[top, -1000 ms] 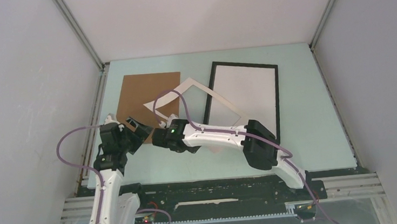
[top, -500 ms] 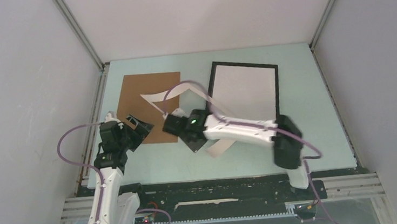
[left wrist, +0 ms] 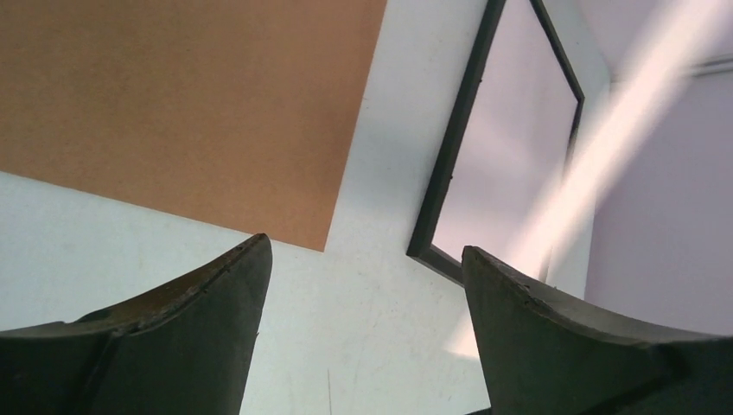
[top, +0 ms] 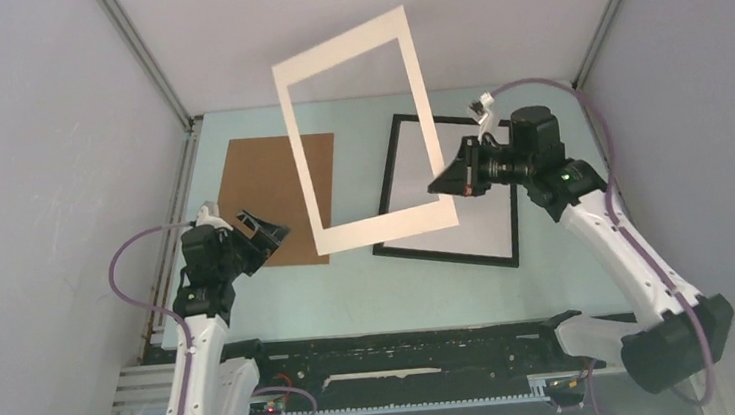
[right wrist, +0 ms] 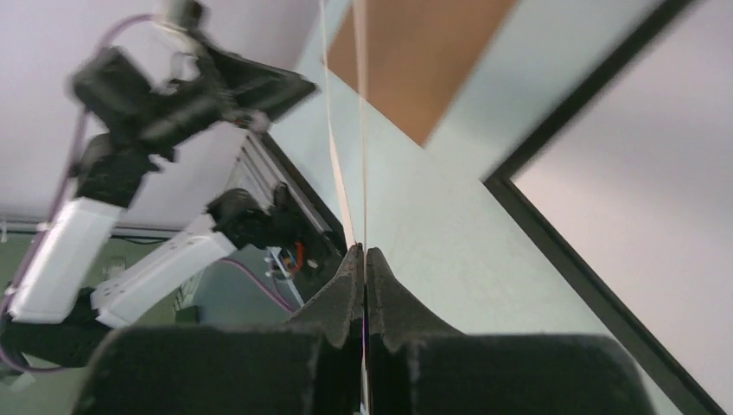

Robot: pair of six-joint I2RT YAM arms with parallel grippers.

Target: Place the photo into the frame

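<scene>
Above the counter (top: 568, 250), your right claw (top: 442, 183) pinches the white mat sheet (top: 385, 226) aloft over the frame (top: 476, 230). Your left claw (top: 263, 233) hangs spread beside the brown board (top: 262, 197). The mat sheet is the photo. You're likely bringing it to the frame, so lower the mat into the frame next.

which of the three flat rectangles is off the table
The white mat: the right pincer holds it up in the air, while the brown board and black frame lie flat on the table.

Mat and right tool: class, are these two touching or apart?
Touching. The right wrist view shows the right tool pinched shut on the mat, seen edge-on between its fingers.
</scene>
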